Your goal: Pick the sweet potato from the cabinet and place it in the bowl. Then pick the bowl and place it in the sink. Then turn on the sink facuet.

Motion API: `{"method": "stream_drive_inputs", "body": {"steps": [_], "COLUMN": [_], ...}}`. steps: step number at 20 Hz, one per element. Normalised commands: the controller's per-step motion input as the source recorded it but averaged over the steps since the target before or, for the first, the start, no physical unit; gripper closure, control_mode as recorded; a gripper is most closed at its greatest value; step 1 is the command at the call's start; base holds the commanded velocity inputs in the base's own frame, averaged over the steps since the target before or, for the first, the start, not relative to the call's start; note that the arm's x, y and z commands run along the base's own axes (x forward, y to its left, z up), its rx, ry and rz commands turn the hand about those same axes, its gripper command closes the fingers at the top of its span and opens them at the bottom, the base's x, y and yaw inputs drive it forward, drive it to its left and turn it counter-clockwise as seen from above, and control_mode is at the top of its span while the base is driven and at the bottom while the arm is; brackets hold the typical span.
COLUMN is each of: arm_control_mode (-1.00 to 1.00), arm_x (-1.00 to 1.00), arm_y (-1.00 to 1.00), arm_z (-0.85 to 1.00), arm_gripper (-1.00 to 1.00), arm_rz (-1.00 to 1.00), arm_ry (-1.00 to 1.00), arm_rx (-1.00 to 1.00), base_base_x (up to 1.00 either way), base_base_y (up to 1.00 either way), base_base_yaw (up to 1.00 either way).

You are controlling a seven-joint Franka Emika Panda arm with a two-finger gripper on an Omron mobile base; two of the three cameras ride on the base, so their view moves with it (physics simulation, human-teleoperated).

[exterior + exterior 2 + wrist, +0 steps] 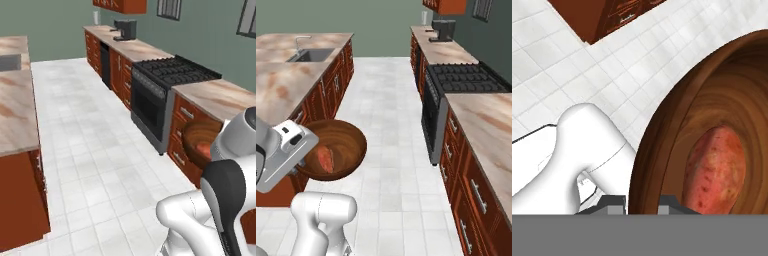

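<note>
The dark brown wooden bowl (341, 142) hangs tilted in the air above the white floor, between the two counter runs. My gripper (639, 202) is shut on its rim, one finger inside and one outside. The reddish sweet potato (719, 170) lies inside the bowl, also seen as the sweet potato (326, 159) and the sweet potato (205, 148). From the left, the bowl (199, 136) shows beside my white hand. The dark grey sink (311, 55) is set in the island counter at the far left, with the slim silver faucet (301, 41) behind it.
The island counter (281, 90) runs along the left, with red-brown drawers below. On the right are a black stove (466, 79), another counter (491, 125) and a coffee machine (441, 30). A reddish-brown wall cabinet (122, 5) hangs over the far end. White tiled floor (391, 110) lies between.
</note>
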Motion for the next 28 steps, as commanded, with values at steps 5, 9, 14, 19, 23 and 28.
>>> {"method": "stream_drive_inputs", "body": {"steps": [5,9,14,19,23,28], "arm_control_mode": [1.0,1.0,1.0,1.0,1.0,1.0], "arm_x": [0.0,0.0,0.0,0.0,0.0,0.0], "arm_y": [0.0,0.0,0.0,0.0,0.0,0.0], "arm_z": [0.0,0.0,0.0,0.0,0.0,0.0], "arm_gripper": [1.0,1.0,1.0,1.0,1.0,1.0], "arm_rz": [0.0,0.0,0.0,0.0,0.0,0.0], "arm_ry": [0.0,0.0,0.0,0.0,0.0,0.0], "arm_rx": [0.0,0.0,0.0,0.0,0.0,0.0], "base_base_x": [1.0,1.0,1.0,1.0,1.0,1.0], "base_base_y": [-0.42,-0.46,-0.34,-0.23,-0.03,-0.03], "base_base_yaw": [0.37,0.23,0.15,0.07,0.03,0.01]}}
